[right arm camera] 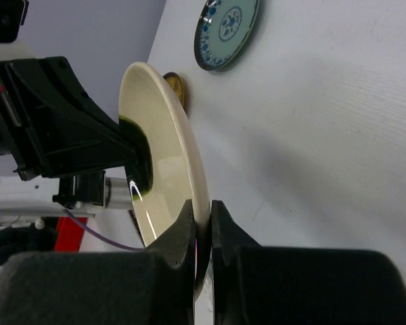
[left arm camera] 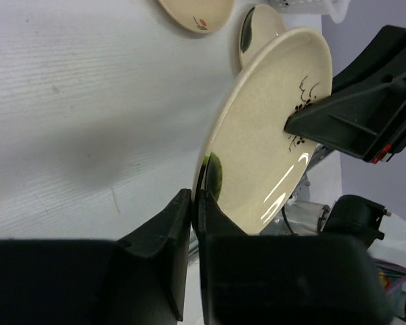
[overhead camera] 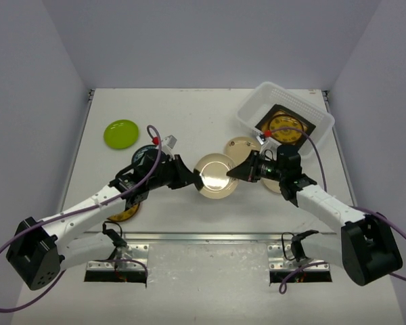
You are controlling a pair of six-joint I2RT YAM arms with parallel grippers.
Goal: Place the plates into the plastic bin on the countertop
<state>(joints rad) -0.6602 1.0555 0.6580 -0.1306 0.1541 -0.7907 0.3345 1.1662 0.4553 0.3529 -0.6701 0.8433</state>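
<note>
A cream plate [overhead camera: 214, 175] [left arm camera: 264, 128] [right arm camera: 162, 149] hangs tilted on edge above the countertop [overhead camera: 189, 115], held between both arms. My left gripper [overhead camera: 189, 177] [left arm camera: 195, 198] sits on its left rim, jaws close on either side of the edge. On the opposite rim my right gripper [overhead camera: 235, 172] [right arm camera: 201, 206] is shut. The plastic bin [overhead camera: 257, 95] stands at the back right with an amber square plate [overhead camera: 284, 127] inside. Other plates lie on the countertop: a lime green one [overhead camera: 120, 133], a blue-patterned one [overhead camera: 143, 154] [right arm camera: 229, 30], and a yellow-brown one [overhead camera: 122, 215].
Two more cream plates lie near the bin, one [overhead camera: 242, 147] [left arm camera: 196, 13] just behind the held plate, another [overhead camera: 274, 183] partly under my right arm. The left arm crosses over the blue-patterned and yellow-brown plates. A metal strip runs along the front edge [overhead camera: 203, 237].
</note>
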